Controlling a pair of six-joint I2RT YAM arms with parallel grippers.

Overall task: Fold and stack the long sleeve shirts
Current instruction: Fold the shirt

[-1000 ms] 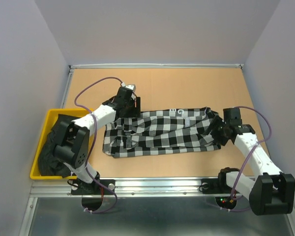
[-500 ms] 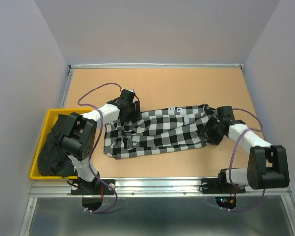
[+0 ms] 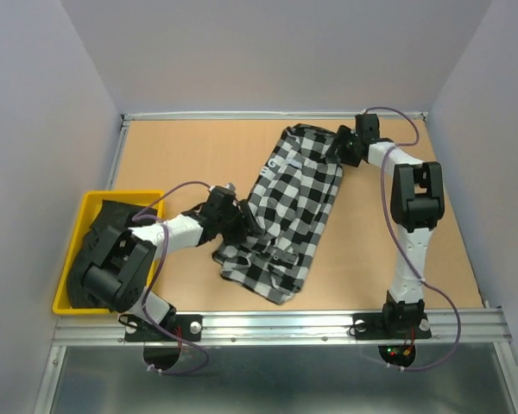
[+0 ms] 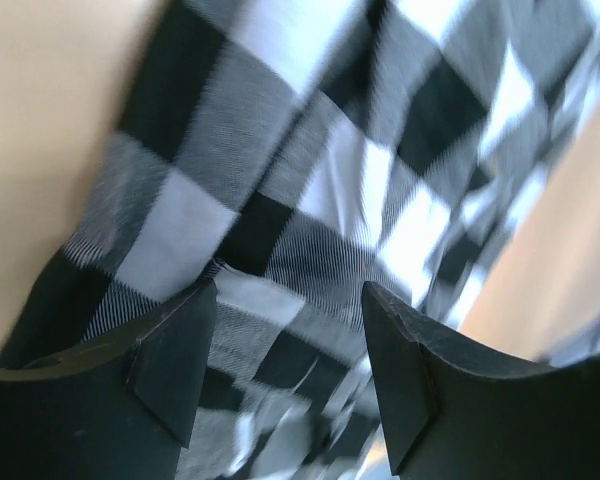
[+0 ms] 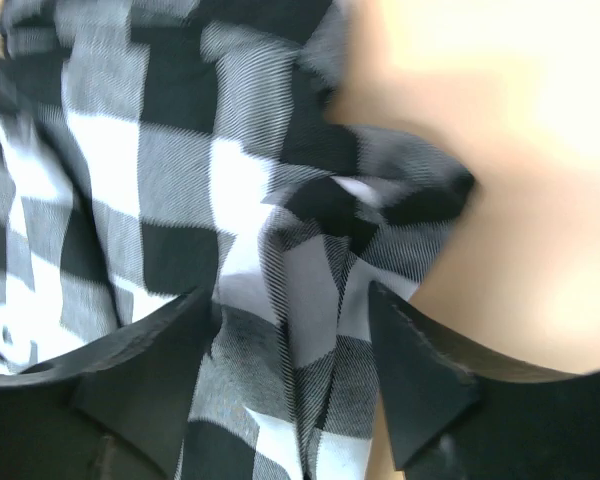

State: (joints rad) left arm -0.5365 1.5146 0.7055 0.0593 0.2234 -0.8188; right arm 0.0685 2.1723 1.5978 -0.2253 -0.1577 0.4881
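L gripper (image 4: 288, 300): fingers part open, w/ check cloth filling the gap btwn them. It is open over the check shirt (image 3: 298, 203) at the shirt's left edge, about mid-length. The wrist view is blurred, but a fold runs straight down into the gap. Tan table (image 3: 190, 155) shows on both sides of the cloth there.

R gripper (image 5: 290, 300): much the same. The fingers are wide apart around a bunched-up fold and the creases gather in toward the gap, but it isn't holding the shirt's far end. Bare table shows to the right of the bunch.

Top view: L arm lies low, reaching right from its base, w/ the gripper on the cloth left of table centre. R arm goes up from its base, then bends sharply left toward the shirt's far end, w/ the gripper near the back edge.

Check shirt lies on the table as a long, rumpled diagonal strip. Its far end is up by the R gripper and its near end is toward the front edge, about centre. White lettering (image 3: 274, 164) sits on a black band along the far-left side.

Black shirt (image 3: 91, 259) is crumpled in the yellow bin (image 3: 86, 200) at the table's left edge, well apart from the check shirt and partly hidden by the L arm.
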